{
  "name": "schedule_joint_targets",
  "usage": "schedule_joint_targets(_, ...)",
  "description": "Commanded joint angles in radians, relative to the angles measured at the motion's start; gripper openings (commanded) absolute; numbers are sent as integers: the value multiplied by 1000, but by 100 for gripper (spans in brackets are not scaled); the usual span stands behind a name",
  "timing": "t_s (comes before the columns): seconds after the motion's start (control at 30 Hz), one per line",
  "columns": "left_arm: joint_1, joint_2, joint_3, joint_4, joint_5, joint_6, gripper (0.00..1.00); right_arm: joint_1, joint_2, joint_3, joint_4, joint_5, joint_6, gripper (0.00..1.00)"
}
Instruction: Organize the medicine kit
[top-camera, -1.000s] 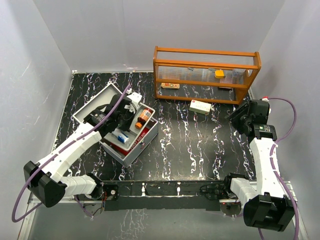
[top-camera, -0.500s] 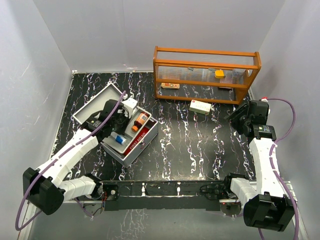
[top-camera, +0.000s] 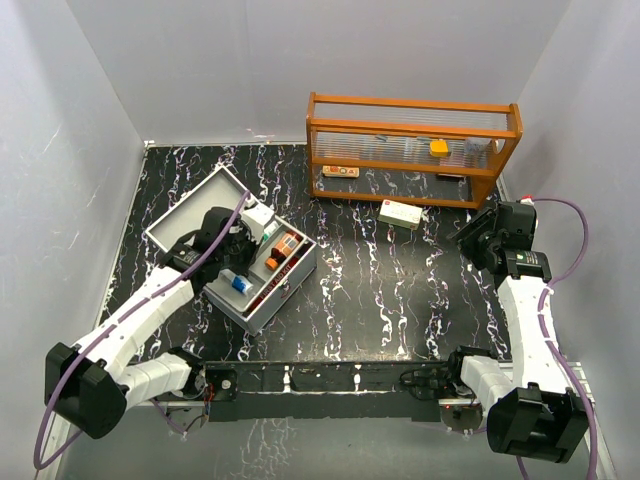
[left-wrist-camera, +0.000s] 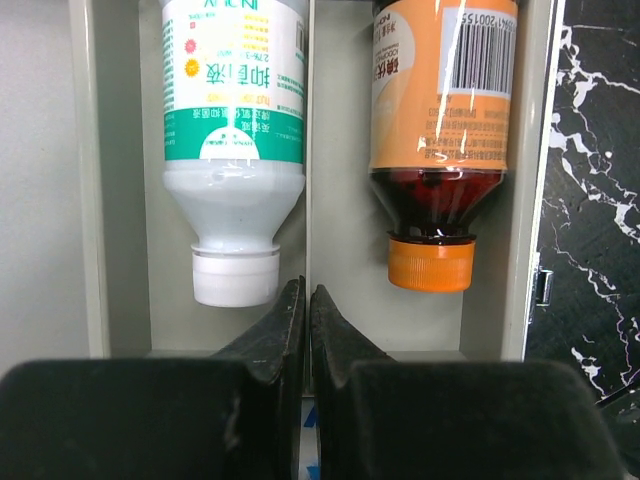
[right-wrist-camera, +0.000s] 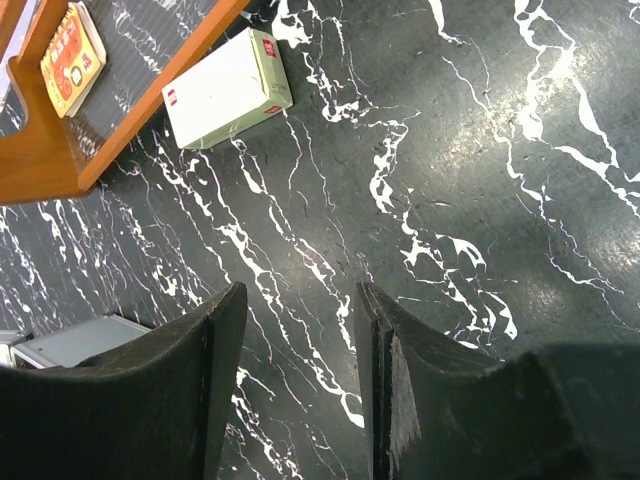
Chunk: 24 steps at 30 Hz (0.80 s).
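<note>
The medicine kit (top-camera: 276, 304) is a light-grey case lying open at the left of the table, its lid (top-camera: 188, 212) flat behind it. Inside it a white bottle (left-wrist-camera: 235, 150) with a green label and a brown bottle (left-wrist-camera: 440, 150) with an orange cap lie side by side in a grey divided tray (left-wrist-camera: 335, 230). A small blue box (top-camera: 240, 284) and a strip of red pouch (top-camera: 272, 284) also show. My left gripper (left-wrist-camera: 307, 296) is shut on the tray's divider, holding the tray, its tips just below the two caps. My right gripper (right-wrist-camera: 300, 292) hangs open over bare table at the right.
A wooden shelf (top-camera: 410, 150) with clear panels stands at the back, holding an orange item (top-camera: 438, 147) and a small packet (top-camera: 340, 171). A white box (right-wrist-camera: 225, 90) lies on the table in front of it. Grey walls enclose the table on three sides.
My left gripper has moved down, lowering the tray. The tray with the bottles now hides more of the red pouch. The right arm has not moved.
</note>
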<state>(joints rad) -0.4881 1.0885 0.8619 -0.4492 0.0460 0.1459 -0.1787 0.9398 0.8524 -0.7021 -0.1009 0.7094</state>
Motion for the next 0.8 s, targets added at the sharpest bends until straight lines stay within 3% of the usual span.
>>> schedule_joint_targets(0.0, 5, -51, -9, 88, 12, 26, 0, 4, -6, -6, 58, -2, 4, 45)
schedule_joint_targets(0.53, 10, -46, -40, 99, -25, 20, 0, 4, 5, -10, 70, -18, 11, 45)
schedule_joint_targets(0.77, 11, -27, -29, 85, 57, 28, 0, 4, 4, -3, 62, -12, 5, 45)
